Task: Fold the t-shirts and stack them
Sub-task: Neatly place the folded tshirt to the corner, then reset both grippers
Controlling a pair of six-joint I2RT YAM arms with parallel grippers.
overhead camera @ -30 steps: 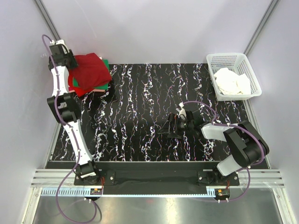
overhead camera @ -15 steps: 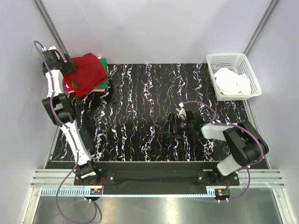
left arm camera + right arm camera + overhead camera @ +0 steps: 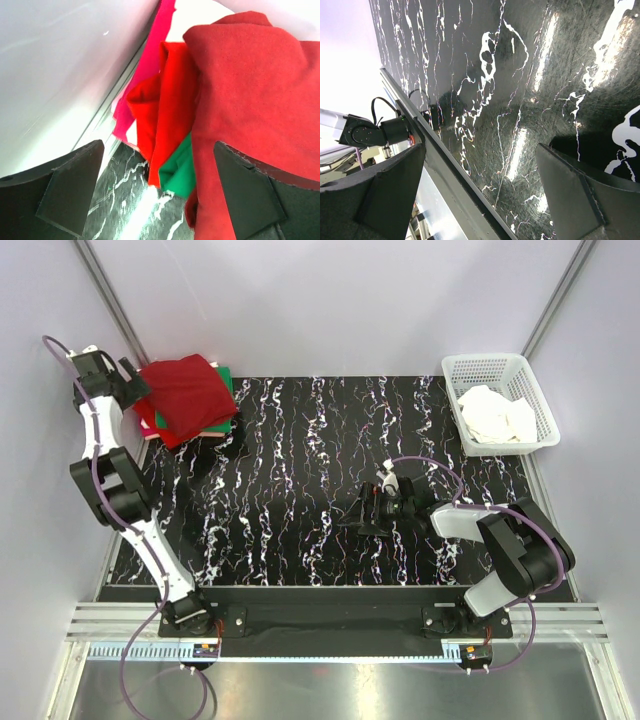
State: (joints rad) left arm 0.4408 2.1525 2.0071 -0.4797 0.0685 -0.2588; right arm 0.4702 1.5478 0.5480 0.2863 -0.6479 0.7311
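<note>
The left gripper (image 3: 128,378) stands spread beside the crimson t-shirt (image 3: 185,392) topping the stack (image 3: 160,426), probably to grasp it; the right gripper (image 3: 362,516), also spread, holds nothing

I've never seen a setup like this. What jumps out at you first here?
The pile of t-shirts in the far left corner, a dark red one on top of bright red, green and pink, glows against the black marbled table. The left gripper hovers open beside it. Far right sits a white basket holding white cloth.
</note>
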